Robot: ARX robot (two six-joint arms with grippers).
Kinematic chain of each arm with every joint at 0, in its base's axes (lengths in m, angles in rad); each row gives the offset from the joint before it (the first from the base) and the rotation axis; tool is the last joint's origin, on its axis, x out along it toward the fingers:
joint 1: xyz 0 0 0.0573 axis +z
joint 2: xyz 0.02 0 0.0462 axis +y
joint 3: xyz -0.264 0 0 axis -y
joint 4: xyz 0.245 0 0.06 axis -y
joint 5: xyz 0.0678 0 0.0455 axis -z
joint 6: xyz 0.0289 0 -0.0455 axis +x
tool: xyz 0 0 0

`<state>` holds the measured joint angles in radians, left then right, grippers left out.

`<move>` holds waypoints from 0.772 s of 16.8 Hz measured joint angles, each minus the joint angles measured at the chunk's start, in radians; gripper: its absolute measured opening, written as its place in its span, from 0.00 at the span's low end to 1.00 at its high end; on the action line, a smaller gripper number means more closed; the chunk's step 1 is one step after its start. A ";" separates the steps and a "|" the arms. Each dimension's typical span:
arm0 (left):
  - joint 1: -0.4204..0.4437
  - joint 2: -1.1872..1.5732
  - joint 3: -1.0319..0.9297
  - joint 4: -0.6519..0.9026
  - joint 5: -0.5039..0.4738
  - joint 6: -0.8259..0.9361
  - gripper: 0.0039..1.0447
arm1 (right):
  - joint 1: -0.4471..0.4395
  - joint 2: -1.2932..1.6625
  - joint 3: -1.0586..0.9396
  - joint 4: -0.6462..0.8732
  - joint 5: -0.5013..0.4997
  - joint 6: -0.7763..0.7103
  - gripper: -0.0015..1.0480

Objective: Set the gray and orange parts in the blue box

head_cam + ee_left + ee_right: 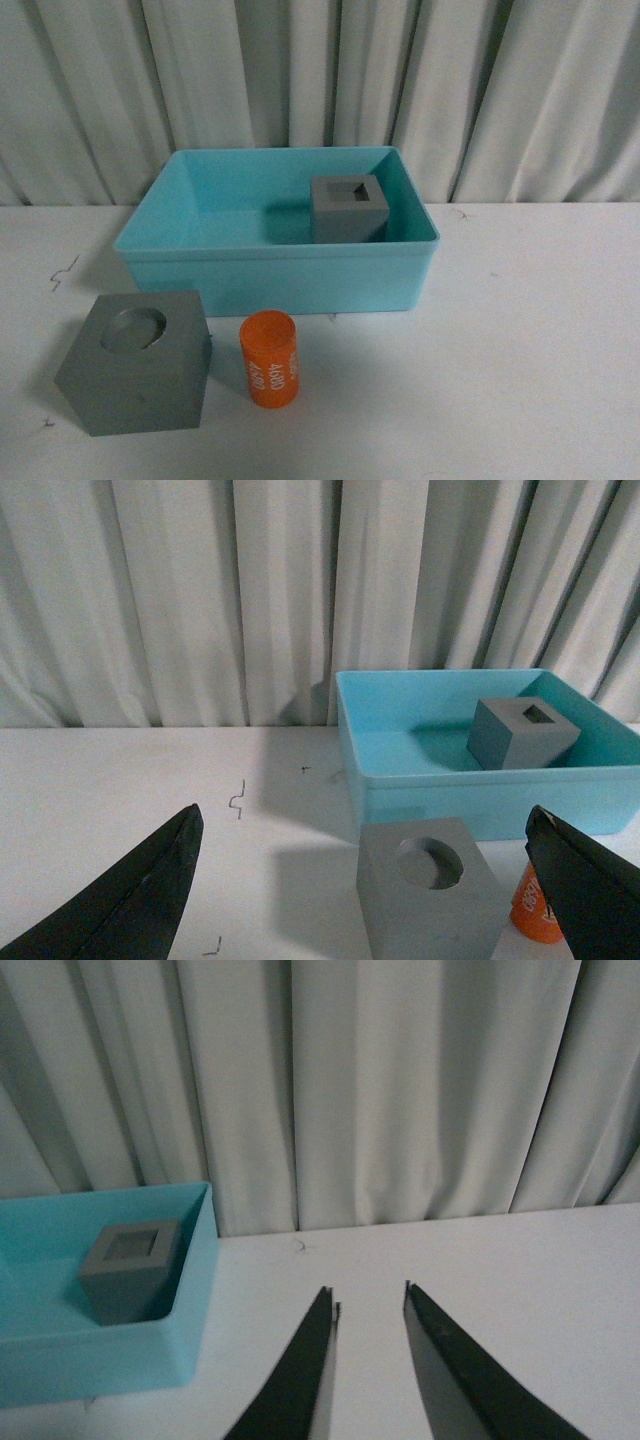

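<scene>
The blue box (pixel 270 272) stands on the white table at centre back. A gray cube with a square recess (pixel 348 208) sits inside it at the right. A gray cube with a round recess (pixel 135 362) stands on the table in front of the box's left end. The orange cylinder (pixel 269 358) with white numerals stands upright just right of that cube. Neither gripper shows in the front view. In the left wrist view my left gripper (pixel 365 820) is open and empty, with the round-recess cube (pixel 430 890) between its wide-apart fingers. My right gripper (pixel 368 1295) is partly open and empty over bare table, right of the box (pixel 100 1355).
A pleated white curtain (pixel 320 90) hangs close behind the table. Small dark marks (pixel 62 270) dot the tabletop at the left. White tabletop (pixel 530 340) stretches to the right of the box.
</scene>
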<state>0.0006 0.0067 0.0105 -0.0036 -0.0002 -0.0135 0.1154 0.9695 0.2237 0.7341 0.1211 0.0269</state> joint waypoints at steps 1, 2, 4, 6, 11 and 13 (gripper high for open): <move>0.000 0.000 0.000 0.000 0.000 0.000 0.94 | -0.013 -0.034 -0.032 -0.009 -0.014 -0.006 0.15; 0.000 0.000 0.000 0.000 0.000 0.000 0.94 | -0.022 -0.071 -0.051 -0.016 -0.028 -0.011 0.04; 0.000 0.000 0.000 0.000 0.000 0.000 0.94 | -0.073 -0.154 -0.093 -0.052 -0.094 -0.021 0.02; 0.000 0.000 0.000 0.000 0.000 0.000 0.94 | -0.121 -0.225 -0.130 -0.094 -0.113 -0.021 0.02; 0.000 0.000 0.000 0.000 0.000 0.000 0.94 | -0.116 -0.385 -0.203 -0.140 -0.121 -0.021 0.02; 0.000 0.000 0.000 0.000 0.000 0.000 0.94 | -0.116 -0.445 -0.212 -0.225 -0.121 -0.021 0.02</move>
<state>0.0006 0.0067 0.0105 -0.0036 -0.0002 -0.0135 -0.0002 0.5243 0.0116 0.5091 0.0002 0.0063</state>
